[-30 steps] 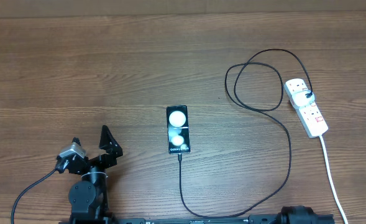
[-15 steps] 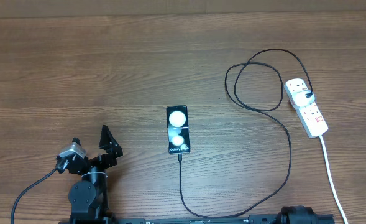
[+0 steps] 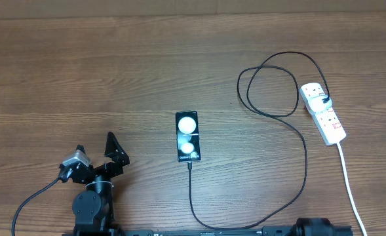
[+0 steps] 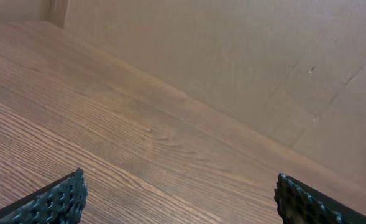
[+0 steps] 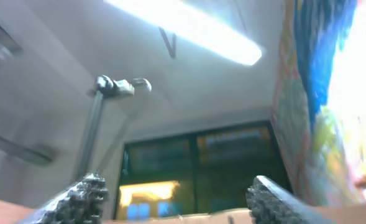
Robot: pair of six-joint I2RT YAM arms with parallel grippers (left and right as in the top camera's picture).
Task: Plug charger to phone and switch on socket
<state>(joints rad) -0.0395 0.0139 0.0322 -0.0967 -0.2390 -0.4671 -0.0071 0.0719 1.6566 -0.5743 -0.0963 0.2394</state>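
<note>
The black phone [image 3: 187, 136] lies flat at the table's middle, its two white circles facing up. The charger [image 3: 305, 164], a thin black cable, meets the phone's near edge, runs toward the front, curves right and loops up to a black plug in the white socket [image 3: 324, 114] at the right. My left gripper [image 3: 96, 145] rests at the front left, well apart from the phone; in the left wrist view it [image 4: 179, 199] stands open over bare wood. My right gripper [image 5: 176, 190] points up at the ceiling, open with nothing between its fingers.
The socket's white cord [image 3: 350, 187] runs to the front right edge. The right arm's base [image 3: 314, 227] sits at the front edge, beside the cable. A cardboard wall [image 4: 232, 56] borders the table's far side.
</note>
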